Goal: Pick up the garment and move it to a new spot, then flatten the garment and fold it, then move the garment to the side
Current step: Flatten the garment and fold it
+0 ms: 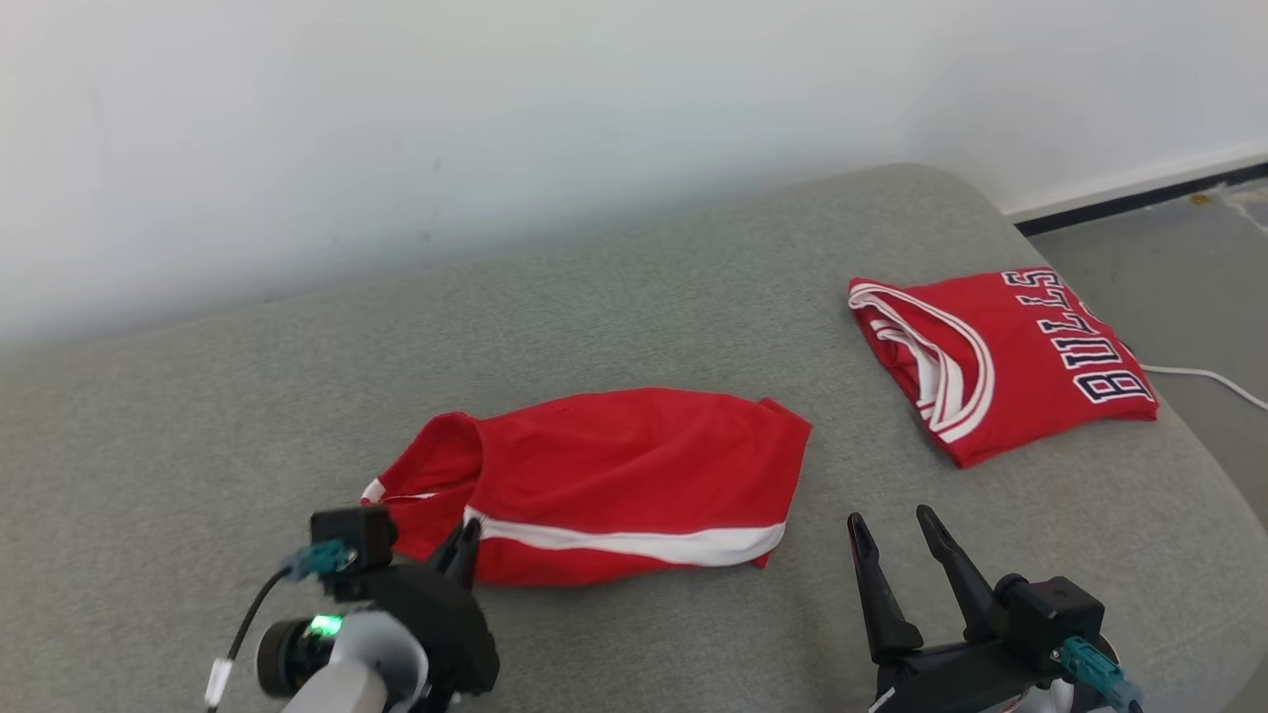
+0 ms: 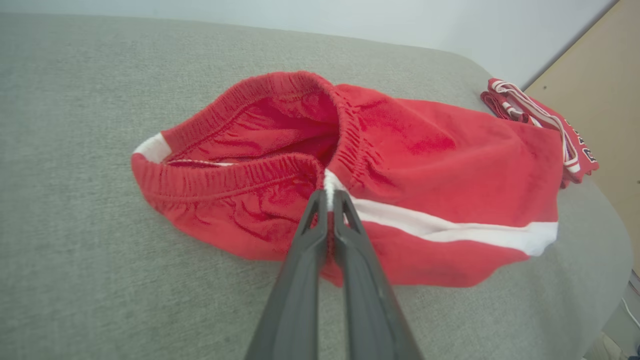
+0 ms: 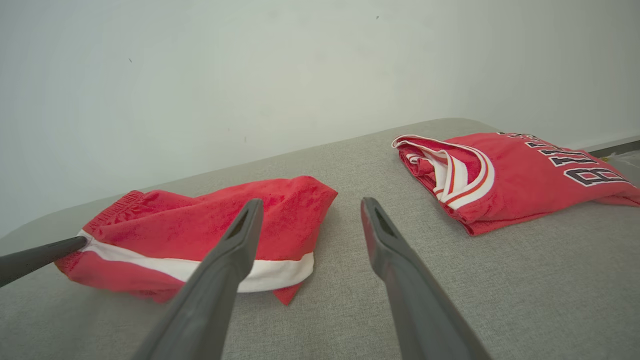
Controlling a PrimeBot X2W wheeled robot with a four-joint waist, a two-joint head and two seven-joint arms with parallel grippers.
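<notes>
The garment, red shorts (image 1: 634, 465) with a white side stripe, lies crumpled on the grey cushioned surface (image 1: 248, 396). Its elastic waistband gapes open at the left end. My left gripper (image 1: 468, 540) is shut on the waistband where the white stripe ends, which the left wrist view shows with the fingertips (image 2: 328, 195) pinched on the shorts (image 2: 440, 165). My right gripper (image 1: 890, 517) stands open with nothing in it, just right of the shorts' hem and near the front edge. In the right wrist view its fingers (image 3: 311, 202) frame the hem end of the shorts (image 3: 165, 225).
A folded red Bulls jersey (image 1: 1010, 356) lies at the surface's right end, apart from the shorts. A white wall runs behind. A white cable (image 1: 1209, 376) lies on the floor past the right edge. Bare grey surface stretches left and behind the shorts.
</notes>
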